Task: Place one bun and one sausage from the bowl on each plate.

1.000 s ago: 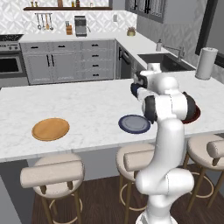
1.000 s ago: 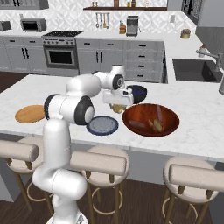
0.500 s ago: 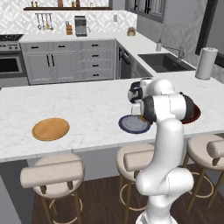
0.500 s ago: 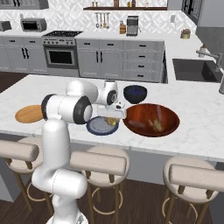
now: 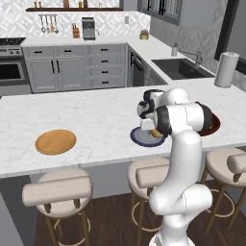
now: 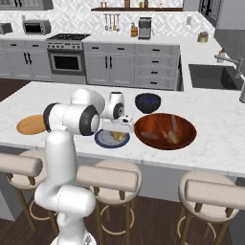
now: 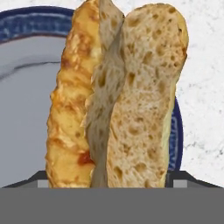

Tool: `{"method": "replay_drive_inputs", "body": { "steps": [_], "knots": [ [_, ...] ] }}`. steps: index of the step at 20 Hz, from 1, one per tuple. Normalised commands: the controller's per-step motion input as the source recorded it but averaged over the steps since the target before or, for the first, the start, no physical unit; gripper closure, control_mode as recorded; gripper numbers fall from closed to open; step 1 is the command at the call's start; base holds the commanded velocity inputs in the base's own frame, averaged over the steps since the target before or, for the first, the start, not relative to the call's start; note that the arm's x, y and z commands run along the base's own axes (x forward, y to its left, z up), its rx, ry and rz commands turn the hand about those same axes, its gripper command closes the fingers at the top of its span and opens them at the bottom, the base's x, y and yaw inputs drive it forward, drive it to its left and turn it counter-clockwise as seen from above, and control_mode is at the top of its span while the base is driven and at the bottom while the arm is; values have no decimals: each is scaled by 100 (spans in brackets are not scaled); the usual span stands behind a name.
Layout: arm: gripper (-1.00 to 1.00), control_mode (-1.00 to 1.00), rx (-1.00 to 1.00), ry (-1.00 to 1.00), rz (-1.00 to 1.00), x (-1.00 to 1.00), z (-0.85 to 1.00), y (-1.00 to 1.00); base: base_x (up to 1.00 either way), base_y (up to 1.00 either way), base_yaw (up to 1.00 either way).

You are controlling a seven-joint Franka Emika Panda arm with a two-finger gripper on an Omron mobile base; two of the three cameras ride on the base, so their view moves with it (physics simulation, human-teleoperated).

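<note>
- Gripper point(image 6: 118, 135) hangs just above the blue plate point(image 6: 103, 142), jaws spread wide around a bun point(image 7: 118, 96). In the hand view the bun sits lengthwise between the two tips; it looks gripped across its width, not loose.
- Bun: golden crust on one side, pale open crumb on the other, split along its length. Over the plate, crossing its right rim as the hand view frames it. Whether it touches the plate surface, cannot tell.
- Handling, my read: light, soft, compressible. The split may let the halves shear or fold under a hard squeeze. A grip across the middle of the width, as now, seems best; the crust side gives the firmer bearing.
- Risk: crumb face is rough, so slip is unlikely; crushing is the likelier fault. A low, gentle release should keep it from rolling off the rim.
- Bowl point(image 6: 187, 128), large and red-brown, sits just right of the plate in the right base view; it holds two reddish sausages point(image 6: 149, 135) and a tan bun point(image 6: 170, 136).
- Wooden plate point(image 5: 55, 141) lies well left of the blue plate, bare.
- Small dark bowl point(image 6: 148, 102) stands behind the blue plate.
</note>
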Motion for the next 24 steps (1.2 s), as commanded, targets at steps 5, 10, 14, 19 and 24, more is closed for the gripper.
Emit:
{"method": "replay_drive_inputs", "body": {
  "steps": [5,10,14,19,24],
  "knots": [
    [-100,-100,0,0,0,2,-14,0,0,0,0],
    [-100,-100,-7,4,0,0,16,30,0,0,0],
    [-100,-100,0,0,0,-11,41,3,0,0,0],
    [-100,-100,0,-2,-1,-39,51,-8,0,0,0],
    [-100,-100,14,-8,-17,-57,93,-61,0,0,0]
  ]
}}
